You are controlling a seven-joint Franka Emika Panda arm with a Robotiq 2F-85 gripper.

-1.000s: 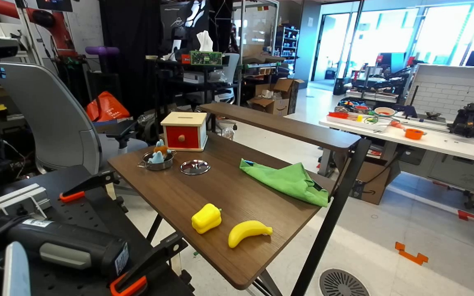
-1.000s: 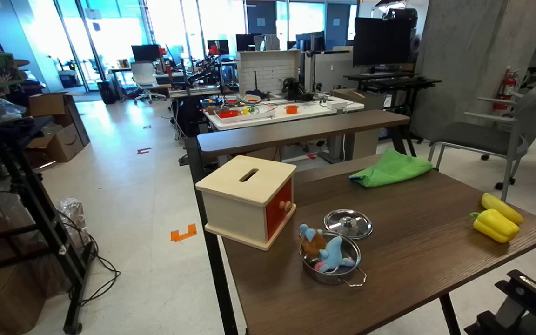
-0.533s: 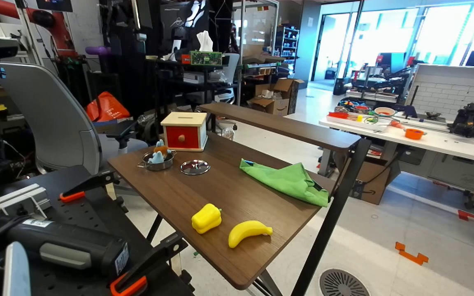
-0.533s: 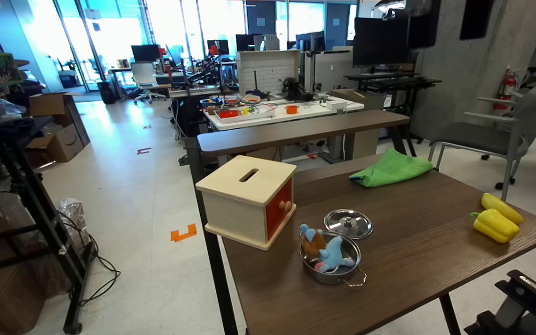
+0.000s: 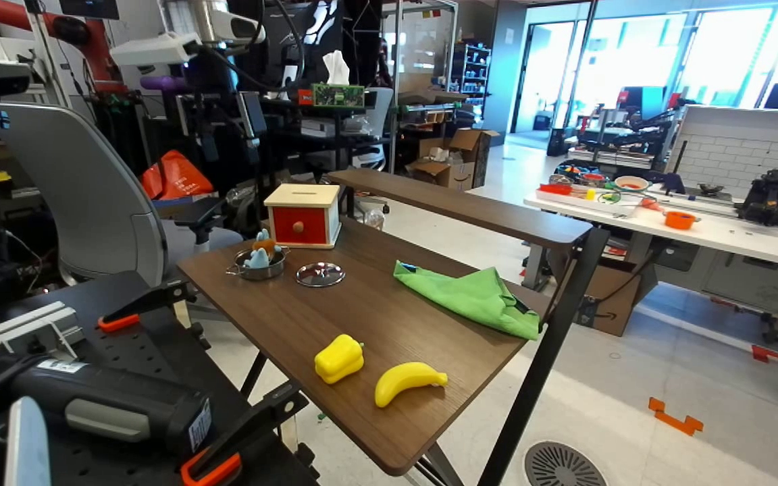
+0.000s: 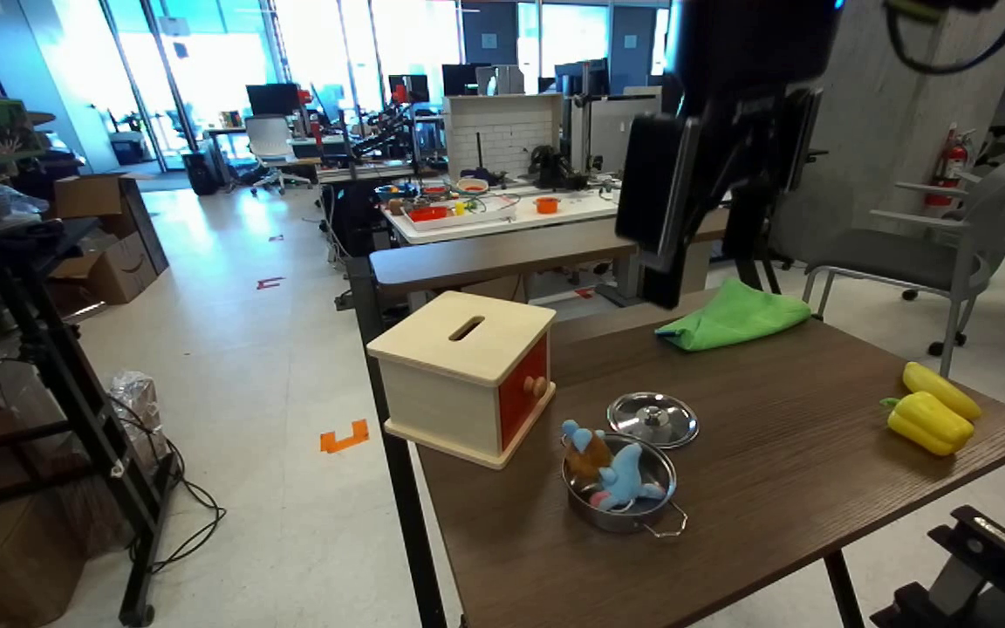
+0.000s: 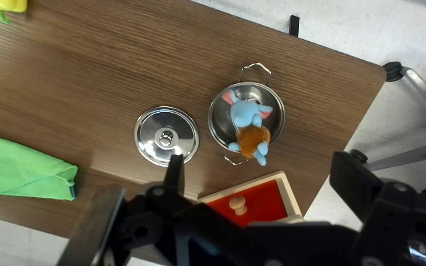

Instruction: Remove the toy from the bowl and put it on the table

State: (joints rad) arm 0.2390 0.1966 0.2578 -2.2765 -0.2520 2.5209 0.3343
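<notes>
The toy (image 6: 623,478) is a small light-blue plush with a fuzzy orange-brown part. It sits in the metal bowl (image 6: 620,522) and pokes over the rim. In the wrist view the toy (image 7: 245,112) lies across the bowl (image 7: 213,127), blue end inside, brown end over the rim near a handle. Both also show in an exterior view, toy (image 5: 258,258) and bowl (image 5: 264,273). The table (image 6: 782,436) is brown wood. My gripper (image 6: 712,235) hangs high above the table, apart from everything. In the wrist view my gripper (image 7: 261,166) is open and empty, fingers wide apart.
A metal lid (image 7: 166,147) lies beside the bowl. A wooden box (image 6: 441,401) with a red drawer stands close to the bowl. A green cloth (image 6: 734,318), a yellow pepper (image 5: 339,359) and a yellow banana (image 5: 406,381) lie farther along. A raised shelf (image 5: 456,202) runs along one edge.
The arm and gripper have come down into both exterior views from above, where they were out of view a second ago. The toy, bowl and other objects have not moved.
</notes>
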